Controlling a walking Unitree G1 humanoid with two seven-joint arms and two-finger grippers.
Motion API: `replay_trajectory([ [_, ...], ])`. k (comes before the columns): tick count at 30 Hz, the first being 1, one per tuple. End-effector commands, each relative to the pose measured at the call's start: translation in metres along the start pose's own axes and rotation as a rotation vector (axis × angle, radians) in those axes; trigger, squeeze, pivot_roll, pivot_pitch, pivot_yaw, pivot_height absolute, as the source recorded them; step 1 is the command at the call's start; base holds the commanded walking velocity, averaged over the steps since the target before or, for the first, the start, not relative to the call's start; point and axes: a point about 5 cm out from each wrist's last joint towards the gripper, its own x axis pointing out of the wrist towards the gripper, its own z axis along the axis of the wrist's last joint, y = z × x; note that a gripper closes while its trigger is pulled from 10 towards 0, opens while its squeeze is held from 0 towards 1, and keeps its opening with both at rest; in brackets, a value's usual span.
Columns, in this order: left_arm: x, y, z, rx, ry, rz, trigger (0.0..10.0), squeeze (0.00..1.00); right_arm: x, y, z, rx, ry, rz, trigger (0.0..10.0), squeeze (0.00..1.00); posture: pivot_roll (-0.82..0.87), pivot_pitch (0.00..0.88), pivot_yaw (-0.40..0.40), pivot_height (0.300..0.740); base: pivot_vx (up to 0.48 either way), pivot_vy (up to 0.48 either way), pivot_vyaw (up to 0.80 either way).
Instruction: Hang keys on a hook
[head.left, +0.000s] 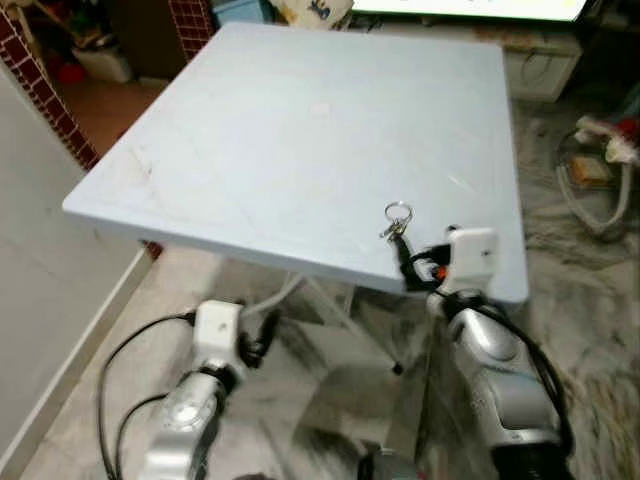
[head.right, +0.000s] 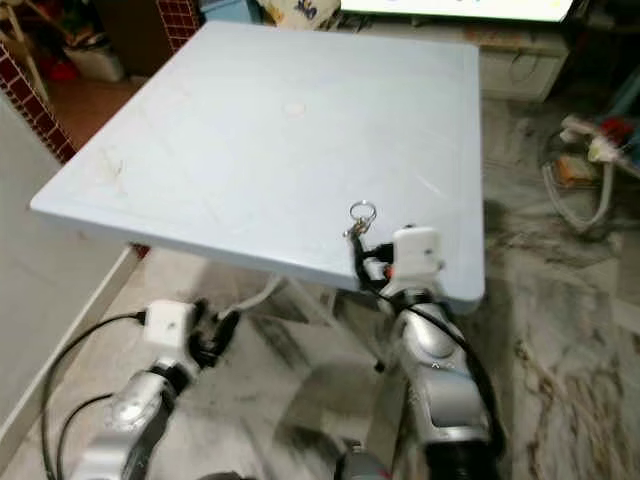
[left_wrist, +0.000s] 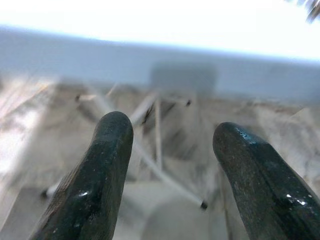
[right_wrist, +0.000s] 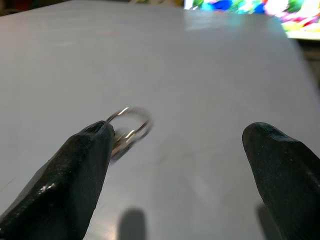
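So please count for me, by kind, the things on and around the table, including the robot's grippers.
Table: 1
Set of keys, lying on the table near its front edge: 1
Grippers, left gripper below the table edge, right gripper by the keys, jaws open: 2
Total: 4

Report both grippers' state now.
Left gripper: jaws open, empty, below the table edge.
Right gripper: jaws open, one finger beside the keys.
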Motion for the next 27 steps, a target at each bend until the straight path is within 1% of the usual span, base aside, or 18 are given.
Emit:
replay_trajectory([
  [1,-0.005,0.009,-0.003,0.013,0.023,0.024,10.0,0.00,0.000,0.007,-0.001,0.020,0.013,0.008,10.0,0.00,0.00,0.170,0.027,0.740,0.000,0.000,0.00],
  [5,-0.007,0.008,-0.007,0.017,0.041,0.026,10.0,0.00,0.001,0.013,-0.001,0.040,0.017,0.020,10.0,0.00,0.00,0.169,0.028,0.740,0.000,0.000,0.00],
  [9,-0.007,0.005,-0.003,0.013,0.033,0.024,10.0,0.00,0.002,0.015,0.000,0.064,0.020,0.019,10.0,0.00,0.00,0.169,0.029,0.740,0.000,0.000,0.00],
  [11,-0.007,0.003,0.004,0.009,0.005,0.021,10.0,0.00,0.003,0.015,0.000,0.076,0.030,0.010,10.0,0.00,0.00,0.171,0.033,0.740,0.000,0.000,0.00],
  [12,-0.006,-0.001,0.013,0.004,-0.028,0.009,10.0,0.00,0.005,0.015,0.002,0.107,0.033,-0.001,10.0,0.00,0.01,0.175,0.035,0.740,0.000,0.000,0.00],
  [14,-0.004,-0.006,0.025,0.008,-0.062,-0.011,10.0,0.00,0.006,0.016,0.003,0.125,0.033,-0.004,10.0,0.00,0.01,0.178,0.038,0.740,0.000,0.000,0.00],
  [17,-0.002,-0.011,0.035,0.015,-0.089,-0.035,10.0,0.00,0.008,0.018,0.001,0.157,0.049,-0.009,10.0,0.00,0.02,0.182,0.046,0.740,0.000,0.000,0.00],
  [21,-0.003,-0.009,0.035,0.019,-0.078,-0.037,10.0,0.00,0.013,0.018,-0.001,0.156,0.074,-0.008,10.0,0.00,0.02,0.186,0.058,0.740,0.000,0.000,0.00],
  [24,-0.006,-0.009,0.033,0.024,-0.055,-0.042,10.0,0.00,0.020,0.013,-0.004,0.195,0.100,-0.044,10.0,0.00,0.03,0.186,0.069,0.740,0.000,0.000,0.00],
  [25,-0.007,-0.008,0.032,0.026,-0.049,-0.044,10.0,0.00,0.022,0.011,-0.004,0.199,0.105,-0.050,10.0,0.00,0.03,0.186,0.069,0.740,0.000,0.000,0.00],
  [26,-0.008,-0.008,0.031,0.029,-0.035,-0.050,10.0,0.00,0.026,0.005,-0.001,0.197,0.090,-0.075,10.0,0.00,0.03,0.187,0.070,0.740,0.000,0.000,0.00],
  [27,-0.009,-0.008,0.030,0.030,-0.032,-0.050,10.0,0.00,0.028,0.005,-0.001,0.194,0.089,-0.077,10.0,0.00,0.03,0.187,0.073,0.740,0.000,0.000,0.00],
])
